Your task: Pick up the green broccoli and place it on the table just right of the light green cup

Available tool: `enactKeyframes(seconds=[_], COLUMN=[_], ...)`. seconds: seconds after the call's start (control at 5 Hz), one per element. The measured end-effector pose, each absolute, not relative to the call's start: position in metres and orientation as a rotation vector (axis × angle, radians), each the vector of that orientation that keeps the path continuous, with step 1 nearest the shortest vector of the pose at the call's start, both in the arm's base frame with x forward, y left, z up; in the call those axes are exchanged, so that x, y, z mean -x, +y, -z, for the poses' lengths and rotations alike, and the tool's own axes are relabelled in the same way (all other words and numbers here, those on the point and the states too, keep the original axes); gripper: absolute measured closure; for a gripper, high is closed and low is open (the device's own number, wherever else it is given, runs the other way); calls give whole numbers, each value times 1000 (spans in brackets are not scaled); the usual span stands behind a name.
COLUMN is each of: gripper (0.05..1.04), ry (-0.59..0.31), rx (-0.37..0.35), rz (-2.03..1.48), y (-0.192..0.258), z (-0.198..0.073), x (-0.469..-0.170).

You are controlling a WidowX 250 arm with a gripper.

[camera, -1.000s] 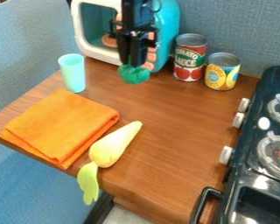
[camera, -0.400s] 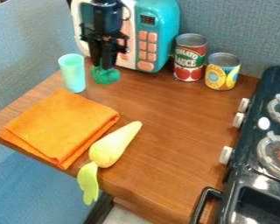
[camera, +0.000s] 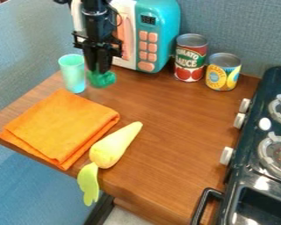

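1. A small, bumpy green toy [camera: 102, 79] was held at the back left of the brown wooden table [camera: 166, 118].
2. It was pinched tight by the black two-finger gripper [camera: 98, 70].
3. A pale aqua plastic cup [camera: 73, 75] was seen just beside it.
4. The blue and white toy microwave [camera: 160, 26] was set behind, with two round metal cans to its right.
5. In front, a folded orange cloth [camera: 60, 127] was touched by a yellow, carrot-shaped toy [camera: 114, 148].
6. A black toy stove [camera: 241, 176] was placed at the right.
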State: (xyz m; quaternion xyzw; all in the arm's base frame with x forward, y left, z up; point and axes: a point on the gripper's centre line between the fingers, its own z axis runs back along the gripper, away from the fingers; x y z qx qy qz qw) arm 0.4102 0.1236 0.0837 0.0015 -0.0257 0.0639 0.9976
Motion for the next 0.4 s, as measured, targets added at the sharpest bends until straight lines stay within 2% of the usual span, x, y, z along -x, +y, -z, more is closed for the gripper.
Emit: enactKeyframes(seconds=[0.2,0.4], gripper=[738,738], ry=[-73,-26], rx=[8,20], rz=[-164,-186], y=[126,126], z=[-84,-64], x=[-413,-412])
